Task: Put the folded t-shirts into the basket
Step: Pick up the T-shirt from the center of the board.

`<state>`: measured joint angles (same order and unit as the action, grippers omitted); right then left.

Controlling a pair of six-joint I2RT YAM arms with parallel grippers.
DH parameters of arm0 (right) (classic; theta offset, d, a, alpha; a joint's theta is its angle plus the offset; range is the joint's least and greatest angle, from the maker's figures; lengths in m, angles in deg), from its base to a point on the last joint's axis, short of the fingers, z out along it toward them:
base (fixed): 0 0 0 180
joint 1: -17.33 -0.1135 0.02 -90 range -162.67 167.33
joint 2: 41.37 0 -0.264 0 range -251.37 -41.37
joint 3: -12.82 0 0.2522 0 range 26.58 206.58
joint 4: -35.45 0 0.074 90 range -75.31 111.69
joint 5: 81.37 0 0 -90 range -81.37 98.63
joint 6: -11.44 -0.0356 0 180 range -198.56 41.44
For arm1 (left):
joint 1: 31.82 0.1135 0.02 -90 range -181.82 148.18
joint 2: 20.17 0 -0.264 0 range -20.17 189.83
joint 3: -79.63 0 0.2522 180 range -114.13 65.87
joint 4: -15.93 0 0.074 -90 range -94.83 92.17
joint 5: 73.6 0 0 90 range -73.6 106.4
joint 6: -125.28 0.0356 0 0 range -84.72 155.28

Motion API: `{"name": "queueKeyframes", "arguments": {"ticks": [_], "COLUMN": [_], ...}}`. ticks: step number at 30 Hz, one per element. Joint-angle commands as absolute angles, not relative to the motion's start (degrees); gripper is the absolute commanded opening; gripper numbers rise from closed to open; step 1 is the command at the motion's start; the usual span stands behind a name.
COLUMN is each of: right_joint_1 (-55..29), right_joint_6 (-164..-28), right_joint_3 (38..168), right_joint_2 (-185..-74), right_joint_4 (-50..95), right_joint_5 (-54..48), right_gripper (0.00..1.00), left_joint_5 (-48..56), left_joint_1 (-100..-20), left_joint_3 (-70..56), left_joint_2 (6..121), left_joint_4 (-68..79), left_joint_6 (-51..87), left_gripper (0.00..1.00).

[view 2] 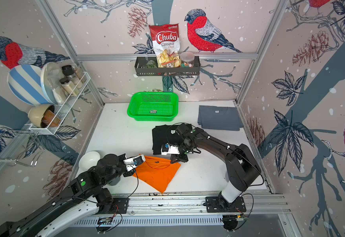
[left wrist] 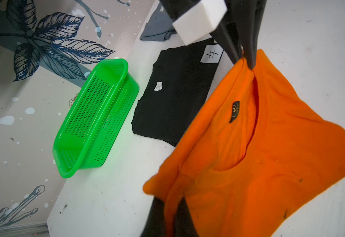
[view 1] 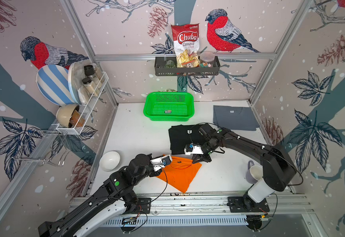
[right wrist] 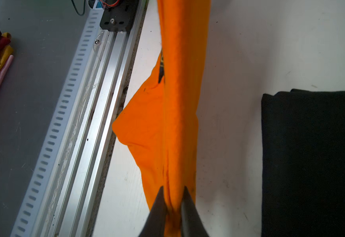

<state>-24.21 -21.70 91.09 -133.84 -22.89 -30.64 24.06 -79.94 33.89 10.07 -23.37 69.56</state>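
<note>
Basket (view 1: 167, 119) holds no shirt yet. Left gripper (left wrist: 170, 217) and right gripper (right wrist: 172, 197) both pinch the orange shirt (view 1: 179, 174), short of the basket; black shirt (view 1: 179, 139) and grey shirt (view 1: 233, 117) lie near it.

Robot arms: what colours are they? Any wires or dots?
The left arm and right arm are chunky black, white near the bases, with round green dots and looping black cables. The left claw and right claw each have two dark pointed fingers on a white block with a blue bit.
</note>
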Motion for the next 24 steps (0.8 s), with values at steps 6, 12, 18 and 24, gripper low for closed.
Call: {"name": "queueKeyframes", "arguments": {"ticks": [6,12,18,24], "right_joint_1": [-24.7,-24.3,-22.4,-22.1], "right_joint_6": [-29.6,-41.6,-46.5,-42.8], "right_joint_3": [90.9,92.8,97.0,107.0], "right_joint_2": [-129.0,-121.6,-118.4,-124.4], "right_joint_4": [-16.2,-5.5,4.9,3.8], "right_joint_5": [-28.5,-22.3,-11.1,-2.9], "right_gripper": [0.0,0.0,0.0,0.0], "left_joint_5": [23.5,21.7,27.5,25.0], "left_joint_1": [-77.6,-77.0,-74.5,-65.7], "left_joint_3": [29.6,17.5,6.4,3.0], "left_joint_2": [10.8,17.8,27.4,34.7], "left_joint_4": [-18.6,-21.4,-19.4,-10.9], "left_joint_6": [63.4,58.6,54.1,54.2], "left_gripper": [0.0,0.0,0.0,0.0]}}
